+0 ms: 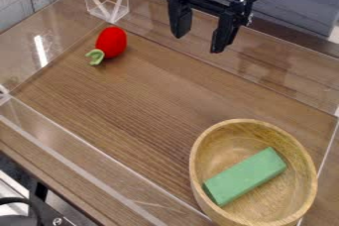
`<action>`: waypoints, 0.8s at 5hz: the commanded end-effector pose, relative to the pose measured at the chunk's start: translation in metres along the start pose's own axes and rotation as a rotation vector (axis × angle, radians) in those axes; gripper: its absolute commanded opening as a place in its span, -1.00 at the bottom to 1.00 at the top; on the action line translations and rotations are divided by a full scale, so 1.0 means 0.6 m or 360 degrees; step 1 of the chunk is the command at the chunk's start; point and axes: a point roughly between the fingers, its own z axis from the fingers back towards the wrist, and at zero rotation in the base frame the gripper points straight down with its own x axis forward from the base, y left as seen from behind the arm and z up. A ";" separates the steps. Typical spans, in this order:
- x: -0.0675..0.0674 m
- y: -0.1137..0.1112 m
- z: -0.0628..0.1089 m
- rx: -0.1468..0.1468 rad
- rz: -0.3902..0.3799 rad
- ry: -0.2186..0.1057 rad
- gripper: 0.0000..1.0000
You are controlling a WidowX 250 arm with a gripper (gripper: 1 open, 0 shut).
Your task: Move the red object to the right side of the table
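Note:
The red object (111, 41), a small rounded strawberry-like toy with a light green stem end, lies on the brown wood-grain table (159, 111) at the far left. My gripper (197, 28) hangs at the back middle of the table, to the right of the toy and well apart from it. Its black fingers (176, 20) point down and stand open with nothing between them.
A round light wooden bowl (215, 143) sits at the front right with a green rectangular block (245, 176) inside it. Low clear acrylic walls (79, 166) edge the table, and a clear folded piece (109, 7) stands at the back left corner.

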 end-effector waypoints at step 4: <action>0.001 0.216 -0.019 0.0006 0.0281 -0.0059 1.00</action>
